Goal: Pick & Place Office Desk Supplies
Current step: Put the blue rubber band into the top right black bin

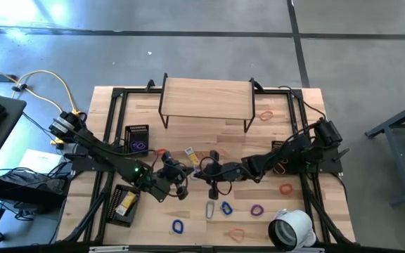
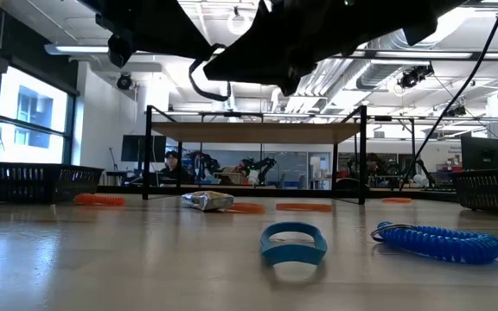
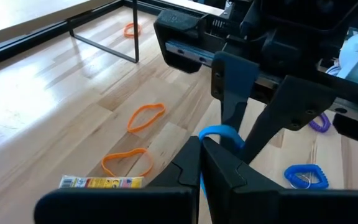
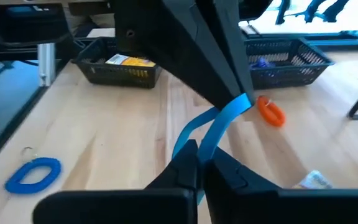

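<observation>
Where both pincers meet: blue band (image 4: 219, 127).

surface: wooden table (image 1: 209, 133) | on it: black mesh baskets (image 1: 137, 138), small raised shelf (image 1: 206, 98), white cylindrical device (image 1: 292, 228), blue loops (image 1: 178, 226), orange bands (image 1: 266, 115), teal band (image 1: 210, 209)

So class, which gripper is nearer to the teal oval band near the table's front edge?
Right. The right gripper hangs just behind the teal oval band, almost in line with it. The left gripper sits further to its left. Both pinch a blue band.
</observation>
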`<state>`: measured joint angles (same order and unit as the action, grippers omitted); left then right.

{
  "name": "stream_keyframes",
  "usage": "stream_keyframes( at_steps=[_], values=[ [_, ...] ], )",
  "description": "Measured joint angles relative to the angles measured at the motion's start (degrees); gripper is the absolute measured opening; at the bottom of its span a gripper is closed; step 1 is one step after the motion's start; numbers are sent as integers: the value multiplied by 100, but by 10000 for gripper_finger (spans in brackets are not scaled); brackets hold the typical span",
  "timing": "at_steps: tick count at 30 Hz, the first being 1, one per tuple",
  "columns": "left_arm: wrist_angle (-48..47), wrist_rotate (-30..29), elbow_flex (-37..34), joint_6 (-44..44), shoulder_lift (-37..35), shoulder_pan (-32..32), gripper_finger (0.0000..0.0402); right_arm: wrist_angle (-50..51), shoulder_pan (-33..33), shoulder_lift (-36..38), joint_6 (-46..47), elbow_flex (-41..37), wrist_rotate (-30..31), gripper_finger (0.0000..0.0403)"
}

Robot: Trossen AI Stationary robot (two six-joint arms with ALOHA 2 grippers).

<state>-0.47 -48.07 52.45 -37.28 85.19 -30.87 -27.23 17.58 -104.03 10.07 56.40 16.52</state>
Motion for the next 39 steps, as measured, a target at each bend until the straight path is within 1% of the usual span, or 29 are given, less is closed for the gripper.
stream_keyframes(
  at_steps=[6, 9, 12, 19, 22, 26, 29, 31, 33, 37, 39],
  values=[
    [-65, 21, -1, 37, 0, 0, 1, 23, 0, 0, 31, 0, -205, 4],
    [-74, 21, -2, 401, 0, 0, 10, 74, 0, 0, 24, 0, -208, 4],
    [-74, 21, -2, 468, 0, 0, 33, 150, 0, 0, 21, 0, -210, 4],
    [-59, 121, -2, 295, 0, 0, 109, 440, 2, 0, 45, 0, -215, 4],
    [-59, 123, -2, 292, 0, 0, 134, 707, 0, 5, 63, 0, -320, 4],
    [-55, 243, -2, 289, 0, 0, 143, 1336, 2, 79, 321, 0, -345, 4],
    [-55, 373, -2, 277, 0, 0, 143, 1990, 4, 267, 531, 0, -128, 4],
    [-59, 465, -2, 273, 0, 0, 144, 2562, 28, 475, 750, 0, 150, 4],
    [-55, 636, -2, 273, 0, 0, 144, 3229, 68, 713, 1177, 0, 463, 4],
    [-58, 910, -2, 273, 0, 0, 144, 4921, 204, 1299, 2390, 0, 1118, 4],
    [-77, 978, -4, 273, 0, -2, 144, 5706, 366, 1557, 3100, 0, 1649, 4]
  ],
)
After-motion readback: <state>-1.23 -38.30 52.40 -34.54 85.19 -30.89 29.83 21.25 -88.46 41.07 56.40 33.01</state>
